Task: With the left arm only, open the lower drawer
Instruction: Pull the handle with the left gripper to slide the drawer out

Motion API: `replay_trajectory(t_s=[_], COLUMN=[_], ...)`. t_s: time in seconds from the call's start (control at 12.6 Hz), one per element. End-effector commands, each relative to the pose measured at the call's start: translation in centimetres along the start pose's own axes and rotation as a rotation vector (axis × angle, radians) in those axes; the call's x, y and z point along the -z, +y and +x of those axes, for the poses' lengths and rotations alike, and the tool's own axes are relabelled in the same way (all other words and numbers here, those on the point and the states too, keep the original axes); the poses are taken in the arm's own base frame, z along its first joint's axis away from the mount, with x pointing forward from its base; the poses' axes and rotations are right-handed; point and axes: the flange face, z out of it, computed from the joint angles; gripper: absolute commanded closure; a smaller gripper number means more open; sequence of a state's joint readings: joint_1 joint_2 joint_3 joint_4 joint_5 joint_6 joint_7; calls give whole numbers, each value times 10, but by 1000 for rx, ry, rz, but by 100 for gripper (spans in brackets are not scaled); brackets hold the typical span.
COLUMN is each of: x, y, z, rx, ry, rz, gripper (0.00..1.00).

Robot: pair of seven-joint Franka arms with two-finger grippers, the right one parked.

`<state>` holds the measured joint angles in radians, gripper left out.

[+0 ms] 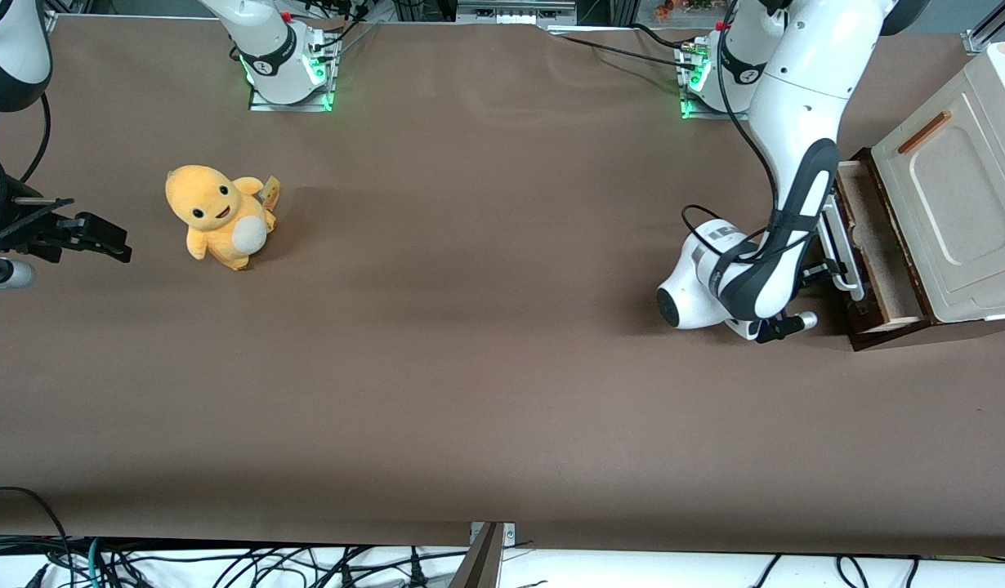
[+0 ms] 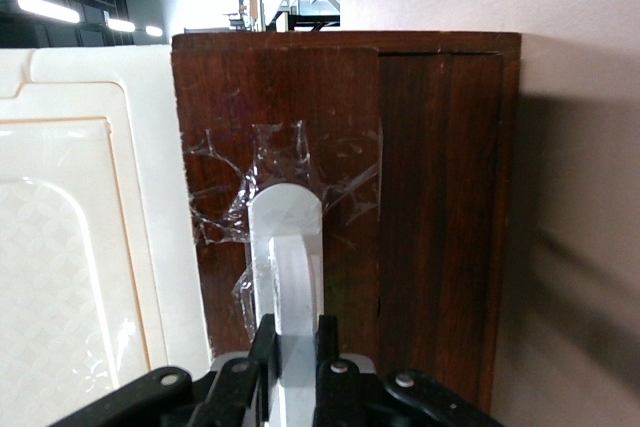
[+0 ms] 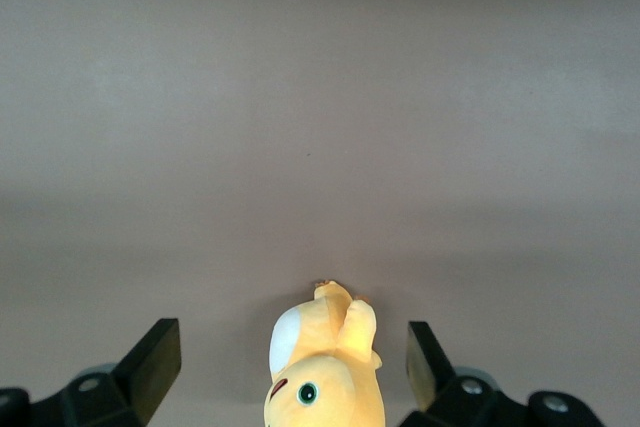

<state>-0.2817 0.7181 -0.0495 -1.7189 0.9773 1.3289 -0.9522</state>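
The lower drawer (image 1: pixel 877 245) stands pulled partly out of its cabinet toward the middle of the table, and its pale beige inside shows. Its dark brown wooden front (image 2: pixel 430 197) carries a white loop handle (image 2: pixel 288 237), also seen in the front view (image 1: pixel 837 245). The left arm (image 1: pixel 797 122) reaches down in front of the drawer. Its gripper (image 2: pixel 297 332) is shut on the handle, with one black finger (image 2: pixel 264 347) on each side of the loop. In the front view the gripper (image 1: pixel 825 269) is mostly hidden by the arm's wrist.
A cream panel (image 1: pixel 952 196) with a thin orange-brown bar handle (image 1: pixel 923 133) sits above the drawer; it also shows in the left wrist view (image 2: pixel 70 227). A yellow plush toy (image 1: pixel 221 216) stands toward the parked arm's end of the brown table (image 1: pixel 486 343).
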Motion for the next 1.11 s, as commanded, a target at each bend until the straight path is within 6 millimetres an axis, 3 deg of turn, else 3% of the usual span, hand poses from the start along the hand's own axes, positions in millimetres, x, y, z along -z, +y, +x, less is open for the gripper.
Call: replay_trajectory(t_s=[0.0,0.56,1.03], x=[19,39,43], y=[-11,-13,-6], z=[-5,-8,-11], rx=[-8,-2,-10], ry=[-38,-53,-63], rz=[-14,-57,-58], gripper=[94,94,95])
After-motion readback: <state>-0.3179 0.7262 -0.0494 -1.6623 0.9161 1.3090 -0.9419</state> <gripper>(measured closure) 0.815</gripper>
